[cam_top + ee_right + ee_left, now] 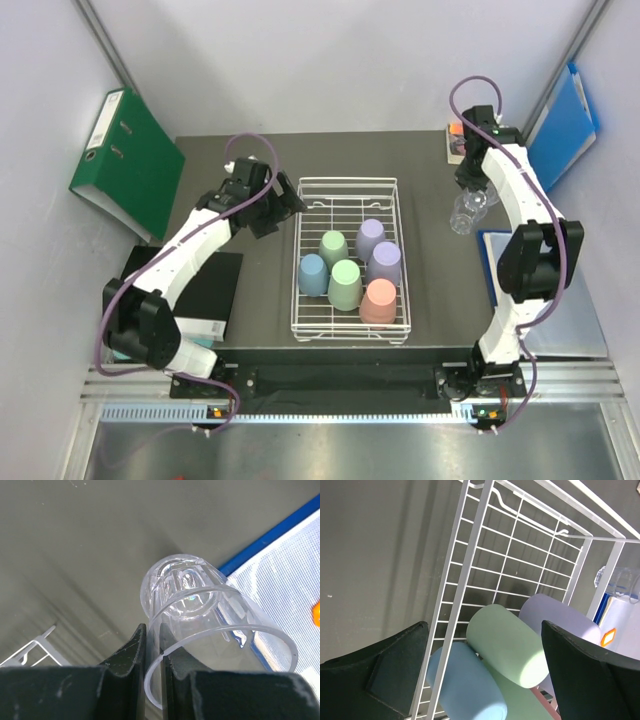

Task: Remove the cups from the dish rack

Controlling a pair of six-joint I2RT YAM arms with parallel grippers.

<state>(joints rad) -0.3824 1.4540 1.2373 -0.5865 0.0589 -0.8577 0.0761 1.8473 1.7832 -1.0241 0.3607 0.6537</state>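
Observation:
The white wire dish rack (pixel 305 215) sits mid-table. It holds several upside-down cups: light blue (pixel 313 274), two mint green (pixel 333 247) (pixel 345 284), two lilac (pixel 371 239) (pixel 384 263) and salmon pink (pixel 378 300). My left gripper (pixel 285 205) is open and empty, above the rack's left rim. In its wrist view the rim (pixel 470 545), blue cup (pixel 465 685) and green cup (pixel 507 650) lie between the fingers. My right gripper (pixel 470 183) is right of the rack, shut on the wall of a clear glass (pixel 200 605), one finger inside the rim.
A green binder (pixel 125 165) leans at the far left and a blue folder (pixel 565 125) at the far right. A black box (pixel 205 290) lies left of the rack. A blue-edged white sheet (pixel 290 570) lies under the right gripper. The rack's corner (pixel 30 652) shows nearby.

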